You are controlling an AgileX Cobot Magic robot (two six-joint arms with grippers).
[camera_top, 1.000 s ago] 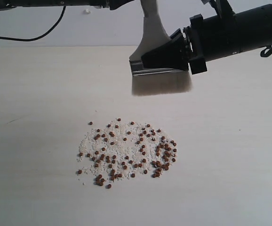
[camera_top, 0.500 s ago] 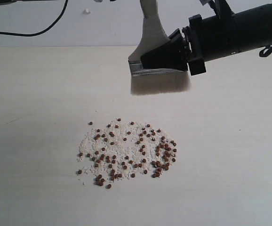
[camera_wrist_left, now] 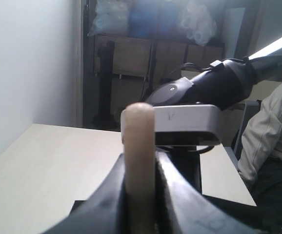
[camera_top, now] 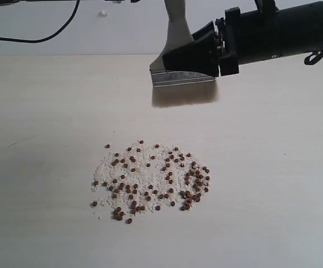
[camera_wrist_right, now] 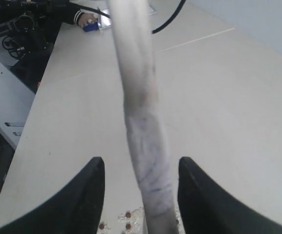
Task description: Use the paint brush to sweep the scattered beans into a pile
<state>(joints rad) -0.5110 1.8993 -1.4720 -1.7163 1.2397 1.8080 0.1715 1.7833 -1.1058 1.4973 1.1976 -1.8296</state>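
Note:
The beans point(camera_top: 150, 181), small reddish-brown pellets mixed with white grains, lie in a loose round patch on the pale table point(camera_top: 38, 111). The paint brush point(camera_top: 183, 94) hangs bristles-down above and behind the patch, clear of the table. My left gripper point(camera_wrist_left: 140, 168) is shut on its pale handle point(camera_wrist_left: 138, 141); this gripper is out of the exterior view. My right gripper point(camera_top: 192, 56) is open around the brush near its silver band point(camera_top: 178, 78). Its black fingers point(camera_wrist_right: 90, 195) stand apart from the handle point(camera_wrist_right: 141, 122) on both sides. A few beans point(camera_wrist_right: 127, 214) show below.
A black cable point(camera_top: 50, 39) hangs from the left arm above the table's far left. In the left wrist view the right arm point(camera_wrist_left: 204, 87) faces me, a seated person point(camera_wrist_left: 272, 136) is beyond the table's edge, and shelving stands behind.
The brush and the right gripper have shifted slightly up and to the left. The beans have not moved.

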